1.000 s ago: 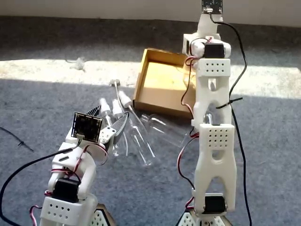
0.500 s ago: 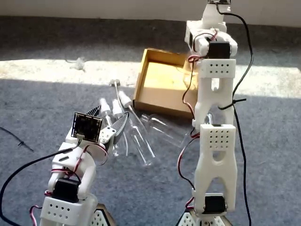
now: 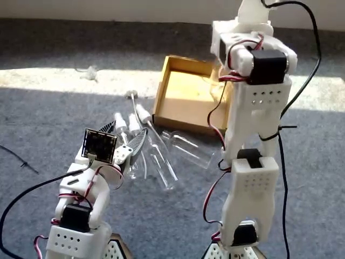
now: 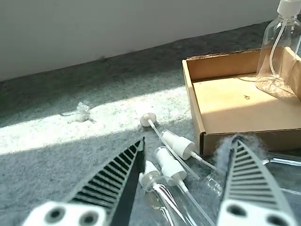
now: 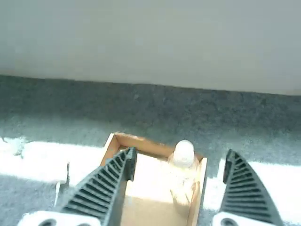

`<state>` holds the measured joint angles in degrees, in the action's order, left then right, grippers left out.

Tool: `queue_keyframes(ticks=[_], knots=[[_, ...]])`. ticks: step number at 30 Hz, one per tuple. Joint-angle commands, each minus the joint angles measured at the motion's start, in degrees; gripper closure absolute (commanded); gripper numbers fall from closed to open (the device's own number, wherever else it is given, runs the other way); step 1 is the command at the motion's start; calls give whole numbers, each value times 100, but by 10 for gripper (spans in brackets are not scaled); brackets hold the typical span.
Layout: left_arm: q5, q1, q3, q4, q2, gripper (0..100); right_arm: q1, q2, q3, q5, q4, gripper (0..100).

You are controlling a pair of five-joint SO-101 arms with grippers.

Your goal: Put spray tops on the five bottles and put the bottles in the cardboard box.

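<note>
As the right gripper (image 5: pixel 180 154) rises off the box (image 3: pixel 186 100), jaws apart, one capped bottle (image 5: pixel 183 181) stands inside. Left gripper (image 4: pixel 188 141) gapes too; more bottles (image 3: pixel 161 162) wait.

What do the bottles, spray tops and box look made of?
Bottles: clear and glossy, probably plastic; the dip tube shows through the wall.
Spray tops: white, opaque, smooth, likely plastic.
Box: brown matte cardboard with raw cut edges.
</note>
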<state>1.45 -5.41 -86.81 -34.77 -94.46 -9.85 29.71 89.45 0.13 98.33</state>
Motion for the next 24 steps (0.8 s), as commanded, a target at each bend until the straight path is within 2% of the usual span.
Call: queue_keyframes(ticks=[1, 4, 7, 10, 12, 14, 17, 19, 24], knots=[[44, 558, 119, 88, -31, 738, -127, -523, 189, -18, 295, 741], [44, 1200, 312, 88, 22, 738, -136, -558, 163, -18, 303, 742], [44, 1780, 400, 88, 22, 738, -163, -787, -576, -18, 312, 742], [79, 2492, 259, -176, 31, 738, -268, -1543, -2378, -9, 295, 742], [475, 2914, 145, -642, 31, 738, -488, -2176, -3679, 9, 286, 741], [1002, 3222, 66, -1134, 22, 738, -936, -2774, -4857, 404, 207, 739], [1310, 3530, -180, -1635, -48, 738, -1982, -3495, -6457, 1037, -198, 738], [1292, 3582, -435, -1547, -48, 738, -2510, -3820, -7486, 1424, -664, 738], [1310, 3565, -1015, -791, -48, 738, -2791, -3864, -9613, 2031, -2018, 738]])
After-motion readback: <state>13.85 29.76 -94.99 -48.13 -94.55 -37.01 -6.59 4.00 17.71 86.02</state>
